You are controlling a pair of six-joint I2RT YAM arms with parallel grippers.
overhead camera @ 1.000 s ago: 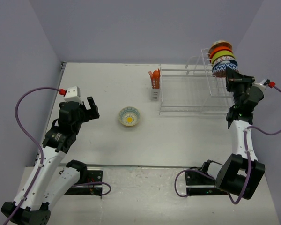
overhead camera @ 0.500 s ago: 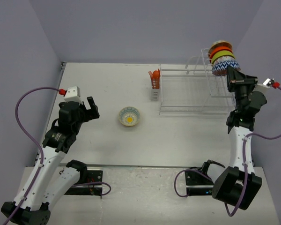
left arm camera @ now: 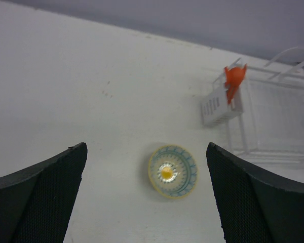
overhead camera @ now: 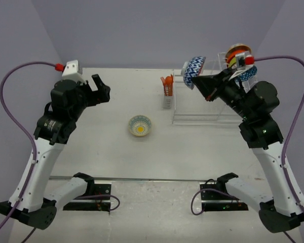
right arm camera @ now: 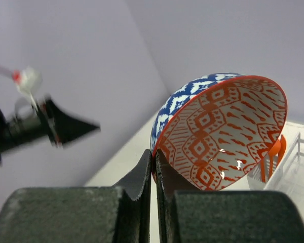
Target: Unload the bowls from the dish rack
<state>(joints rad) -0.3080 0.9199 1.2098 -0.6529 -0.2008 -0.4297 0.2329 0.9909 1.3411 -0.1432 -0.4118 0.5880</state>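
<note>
My right gripper [overhead camera: 201,84] is shut on the rim of a blue-patterned bowl [overhead camera: 193,70] with an orange-patterned inside [right arm camera: 220,131]. It holds the bowl tilted in the air over the left end of the white wire dish rack [overhead camera: 207,117]. In the right wrist view the gripper [right arm camera: 154,154] pinches the rim. A few stacked bowls [overhead camera: 237,54] stand on edge in the rack's raised back-right section. A cream bowl with a yellow centre [overhead camera: 140,125] sits on the table and also shows in the left wrist view [left arm camera: 172,170]. My left gripper [overhead camera: 99,89] is open and empty, high above the table [left arm camera: 146,148].
A utensil caddy with an orange piece [overhead camera: 167,90] hangs at the rack's left end and also shows in the left wrist view [left arm camera: 228,93]. Purple walls close in the table on three sides.
My right gripper has lifted the blue-patterned bowl out of the rack's stack and swung it left and up. My left arm has risen and moved toward the back.
</note>
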